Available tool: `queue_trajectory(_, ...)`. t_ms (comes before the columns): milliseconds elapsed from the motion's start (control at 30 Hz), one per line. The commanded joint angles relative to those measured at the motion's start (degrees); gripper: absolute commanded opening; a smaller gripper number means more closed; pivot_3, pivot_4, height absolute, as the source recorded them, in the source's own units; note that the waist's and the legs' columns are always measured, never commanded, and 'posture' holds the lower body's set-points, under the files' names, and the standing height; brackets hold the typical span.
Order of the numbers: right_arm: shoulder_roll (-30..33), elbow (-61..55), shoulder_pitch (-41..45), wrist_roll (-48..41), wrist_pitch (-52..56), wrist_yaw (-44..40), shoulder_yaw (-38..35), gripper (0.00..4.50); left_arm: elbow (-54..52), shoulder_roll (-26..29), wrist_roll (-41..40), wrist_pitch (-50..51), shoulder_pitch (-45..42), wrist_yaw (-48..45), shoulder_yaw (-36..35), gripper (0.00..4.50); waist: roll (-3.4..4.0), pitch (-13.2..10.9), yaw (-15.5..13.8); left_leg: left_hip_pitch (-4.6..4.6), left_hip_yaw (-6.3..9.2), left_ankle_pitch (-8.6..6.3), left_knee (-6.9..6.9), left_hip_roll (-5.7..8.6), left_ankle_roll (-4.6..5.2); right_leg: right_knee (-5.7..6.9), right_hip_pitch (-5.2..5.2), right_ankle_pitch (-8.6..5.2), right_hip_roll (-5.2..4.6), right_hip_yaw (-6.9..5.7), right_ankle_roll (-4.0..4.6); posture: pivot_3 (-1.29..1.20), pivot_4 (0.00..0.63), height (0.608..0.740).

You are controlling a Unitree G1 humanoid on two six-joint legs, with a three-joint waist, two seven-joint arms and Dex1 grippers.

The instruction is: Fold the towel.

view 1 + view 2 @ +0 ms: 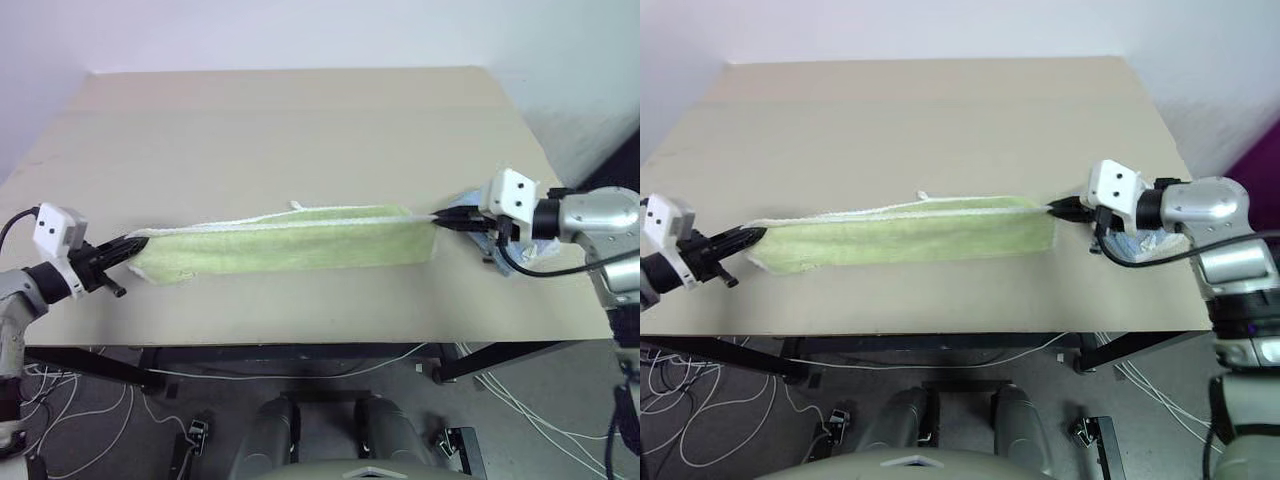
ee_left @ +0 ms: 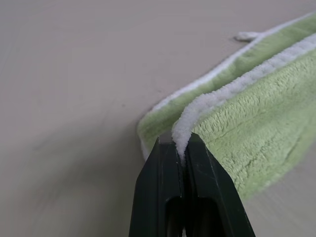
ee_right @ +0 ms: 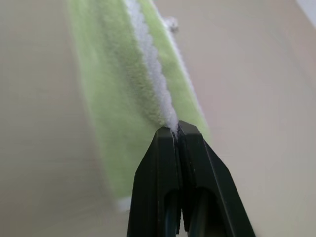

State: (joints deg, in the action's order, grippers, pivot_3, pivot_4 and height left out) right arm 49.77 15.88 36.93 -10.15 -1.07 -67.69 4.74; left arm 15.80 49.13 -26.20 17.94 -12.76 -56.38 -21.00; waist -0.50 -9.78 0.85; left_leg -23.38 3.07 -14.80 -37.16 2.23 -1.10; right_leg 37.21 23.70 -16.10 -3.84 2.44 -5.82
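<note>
The light yellow-green towel (image 1: 285,243) is stretched into a long narrow band across the near part of the table, doubled over, with its white edging along the top and a small white loop tag (image 1: 296,206) at the middle. My left gripper (image 1: 132,241) is shut on the towel's left end; the left wrist view shows the white edging (image 2: 197,111) pinched between the fingers (image 2: 163,187). My right gripper (image 1: 437,220) is shut on the right end, with the edging (image 3: 150,69) running into its fingers (image 3: 197,168).
The tan table (image 1: 290,120) stretches wide and bare behind the towel. A light blue folded cloth (image 1: 515,255) lies under my right wrist near the table's right edge. Cables (image 1: 90,400) trail on the floor below the near edge.
</note>
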Motion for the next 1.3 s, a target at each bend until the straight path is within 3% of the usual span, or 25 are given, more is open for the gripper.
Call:
queue_trajectory(33, -2.38, 8.8, 5.35, 4.57, -5.96, 1.99, 1.3, 0.03, 3.38, -0.64, 3.26, -3.64, -3.32, 2.15, 1.28, 0.0, 0.0, 0.0, -0.04, 0.01, -0.01, 0.0, 0.0, 0.01, 0.0, 0.0, -0.01, 0.0, 0.0, 0.0, 0.0, 0.0, 0.15, 0.74)
queue_trajectory(233, -7.68, 26.08, 13.72, 10.88, -14.49, 4.64, 4.47, 0.03, 10.1, -2.11, 8.66, -7.63, -7.79, 3.59, 6.24, 0.0, 0.0, 0.0, 0.15, -0.02, -0.04, 0.01, -0.01, 0.04, -0.01, 0.03, 0.04, 0.01, 0.1, 0.0, -0.01, 0.0, 0.15, 0.74)
queue_trajectory(467, -10.53, 38.57, 18.79, 15.25, -20.75, 7.61, 5.66, 0.03, 14.26, -2.44, 12.35, -10.2, -8.96, 4.0, 9.31, 0.0, 0.0, 0.0, 0.24, -0.04, -0.03, 0.02, -0.01, 0.03, -0.03, 0.06, 0.08, 0.01, 0.14, 0.02, -0.01, 0.0, 0.15, 0.74)
queue_trajectory(1100, -14.7, 50.35, 23.75, 21.89, -25.07, 17.78, 6.23, 0.03, 27.45, -5.47, 17.13, -19.04, -19.78, 11.18, 11.09, 0.0, 0.0, 0.0, 0.37, -0.04, -0.05, 0.06, -0.02, 0.04, -0.07, 0.15, 0.12, 0.01, 0.17, 0.02, -0.01, 0.0, 0.15, 0.74)
queue_trajectory(1167, -14.93, 50.65, 23.69, 22.09, -24.98, 17.91, 6.2, 0.0, 28.14, -5.57, 17.3, -18.99, -20.09, 10.82, 11.22, 0.46, 0.0, 0.0, 0.38, -0.04, -0.05, 0.06, -0.02, 0.04, -0.08, 0.17, 0.12, 0.01, 0.18, 0.02, -0.01, 0.0, 0.15, 0.74)
queue_trajectory(1300, -14.66, 50.64, 23.4, 21.79, -24.92, 17.32, 5.6, 0.98, 28.11, -5.63, 16.48, -18.63, -19.59, 9.51, 10.73, 1.68, 0.0, 0.0, 0.36, -0.04, -0.06, 0.06, -0.03, 0.04, -0.08, 0.19, 0.13, 0.01, 0.18, 0.03, -0.01, 0.0, 0.15, 0.74)
